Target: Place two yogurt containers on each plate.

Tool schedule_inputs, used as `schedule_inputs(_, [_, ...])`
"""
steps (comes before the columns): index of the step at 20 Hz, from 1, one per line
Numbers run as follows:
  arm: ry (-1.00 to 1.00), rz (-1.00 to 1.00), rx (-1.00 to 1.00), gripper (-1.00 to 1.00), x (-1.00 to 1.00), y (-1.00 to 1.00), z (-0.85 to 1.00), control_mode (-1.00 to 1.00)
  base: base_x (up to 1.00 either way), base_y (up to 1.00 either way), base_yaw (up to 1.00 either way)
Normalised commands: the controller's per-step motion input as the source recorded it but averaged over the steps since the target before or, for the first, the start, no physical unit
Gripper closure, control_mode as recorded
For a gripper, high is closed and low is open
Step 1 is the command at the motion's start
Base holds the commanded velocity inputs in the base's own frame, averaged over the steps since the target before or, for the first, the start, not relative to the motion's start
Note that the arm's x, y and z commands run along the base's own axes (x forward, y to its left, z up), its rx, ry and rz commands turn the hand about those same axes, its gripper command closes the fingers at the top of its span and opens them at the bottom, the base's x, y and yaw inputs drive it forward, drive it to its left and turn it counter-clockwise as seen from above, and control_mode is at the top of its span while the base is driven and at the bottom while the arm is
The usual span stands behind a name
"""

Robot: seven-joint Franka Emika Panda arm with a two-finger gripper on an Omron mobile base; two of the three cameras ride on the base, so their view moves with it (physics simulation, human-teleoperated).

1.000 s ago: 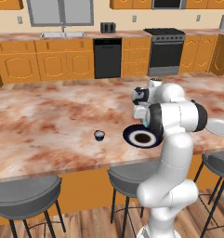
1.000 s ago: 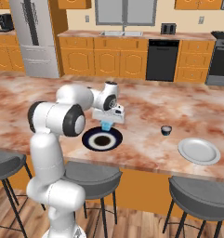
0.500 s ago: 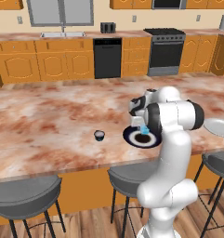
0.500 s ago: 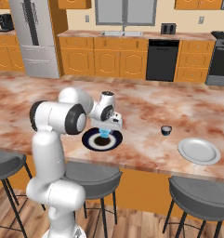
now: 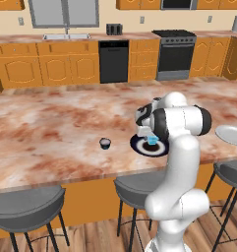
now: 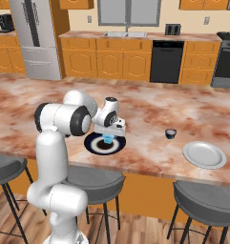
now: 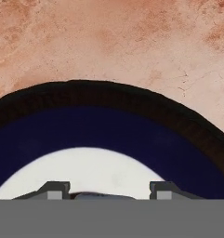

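While our arm folds forward from the base with its elbow high and its wrist bent down, the gripper [image 6: 108,138] hangs low over the dark plate [image 6: 95,146], and we see a pale blue yogurt cup [image 5: 152,141] pinched between its narrowly parted jaws, right above the plate's middle; whether the cup's base touches the plate we cannot tell. From the hand view we look straight down on the dark plate [image 7: 108,125]: a black rim, a navy band, then a pale ring close under the fingertips [image 7: 54,190]. This plate sits near the counter's [image 5: 51,133] front edge, above the middle stool [image 6: 90,180], with bare marble open behind it and to both sides. A dark round yogurt cup [image 5: 105,143] stands alone on the counter to our left of the dark plate, well apart from it; seen from the right base view, another cup [image 6: 170,134] lies between the two plates. The light grey plate [image 6: 204,154] rests further along, close to the front edge, and holds no cup. At the far wall run wooden cabinets [image 5: 51,69].
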Motion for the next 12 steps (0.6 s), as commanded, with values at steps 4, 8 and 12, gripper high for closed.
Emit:
schedule_inputs(4, [0.0, 0.0, 0.0, -1.0, 0.06, 0.01, -0.24, -1.0, 0.0, 0.0, 0.0])
schedule_inputs(8, [0.04, -0.01, 0.0, -1.0, -0.06, 0.02, 0.06, -1.0, 0.0, 0.0, 0.0])
schedule_inputs(12, [0.07, -0.05, -0.02, -1.0, 0.0, 0.04, 0.05, -1.0, 0.0, 0.0, 0.0])
